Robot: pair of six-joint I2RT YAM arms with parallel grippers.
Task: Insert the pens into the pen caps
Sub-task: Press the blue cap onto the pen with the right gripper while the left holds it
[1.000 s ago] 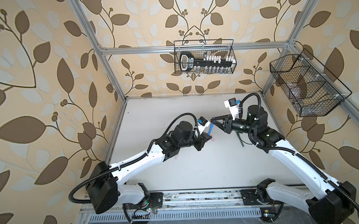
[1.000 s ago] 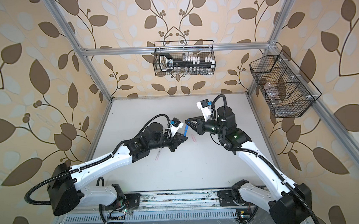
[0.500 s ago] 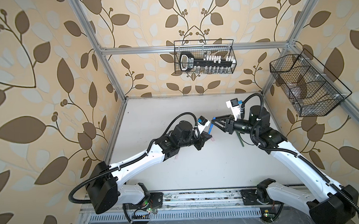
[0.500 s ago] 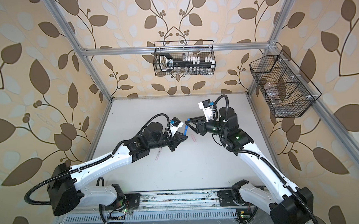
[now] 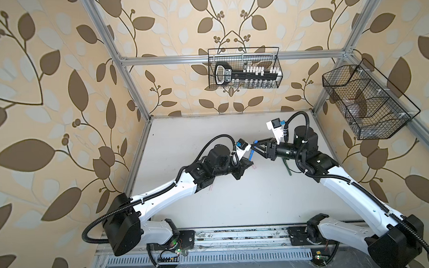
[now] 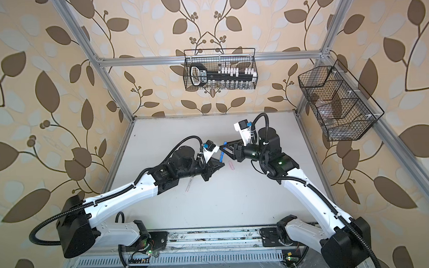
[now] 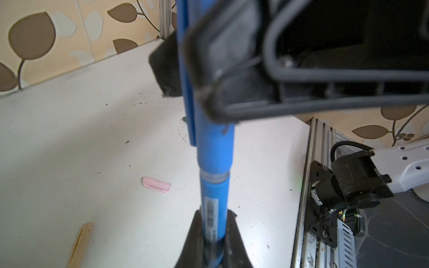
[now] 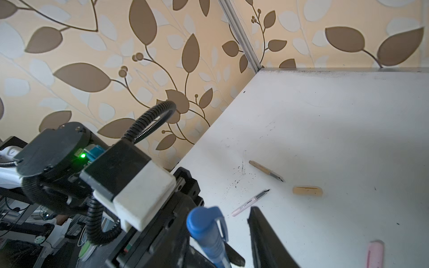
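**Blue pen capped, held in my left gripper**

My left gripper [image 7: 214, 215] is clamped narrow on the lower barrel of the blue pen [image 7: 214, 197], which stands up between its fingers above the worktop [image 5: 236, 200]. The blue cap [image 7: 213, 148] sits over the pen's upper end, with its rim just above a silver band on the barrel.

My right gripper [image 5: 255, 145] meets the cap from the opposite side, with a finger on either side of it. Its jaws stand partly apart. In the right wrist view, bare worktop shows between the cap and the one finger I can see clearly, so I am not squeezing it.

The pink cap [image 7: 156, 183] lies flat on the worktop below the two grippers, on its own. Farther toward my left side lie the whitish-pink pen [image 8: 250, 202] and the tan pen [image 8: 265, 171], both uncapped. Their dark tips point toward the tan cap [image 8: 307, 191], which lies just beside them and touches neither.

The dark green pen [image 5: 287, 167] lies partly under my right arm; I cannot tell whether it is capped.

Beyond the worktop, the back basket [image 5: 244, 68] hangs on the rear wall and the side basket [image 5: 366, 103] hangs on the right wall.
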